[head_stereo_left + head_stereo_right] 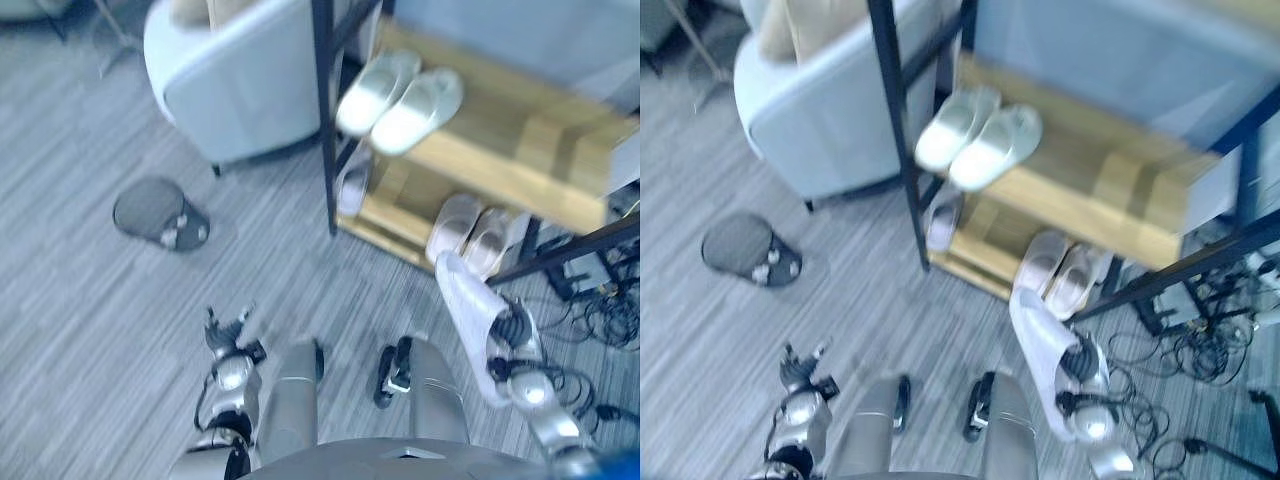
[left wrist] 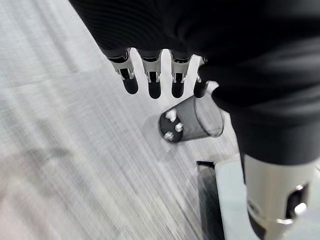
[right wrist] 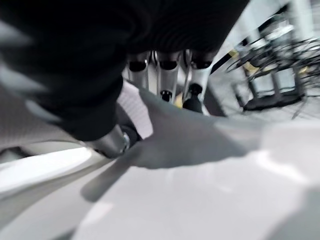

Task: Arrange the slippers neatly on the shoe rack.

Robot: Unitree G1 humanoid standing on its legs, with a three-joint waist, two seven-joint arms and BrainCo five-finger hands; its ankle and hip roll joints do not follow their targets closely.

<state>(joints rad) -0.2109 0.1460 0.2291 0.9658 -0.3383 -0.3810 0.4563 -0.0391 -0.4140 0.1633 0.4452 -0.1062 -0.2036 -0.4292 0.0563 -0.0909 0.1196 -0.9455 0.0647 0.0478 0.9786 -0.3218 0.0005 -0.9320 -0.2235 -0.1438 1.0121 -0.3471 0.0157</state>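
We hold a slipper (image 1: 462, 305) in our right hand (image 1: 512, 345), fingers curled round it, toe toward the rack's (image 1: 520, 165) lower shelf beside the pair (image 1: 470, 232) there, to shelve it; our left hand (image 1: 226, 335) hangs open.

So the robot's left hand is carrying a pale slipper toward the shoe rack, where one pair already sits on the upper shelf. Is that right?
Not quite: the right hand carries the pale slipper, as the left eye view shows. The left hand hangs open above the floor, holding nothing. The rest holds: a pair of slippers does sit on the shoe rack's upper shelf.
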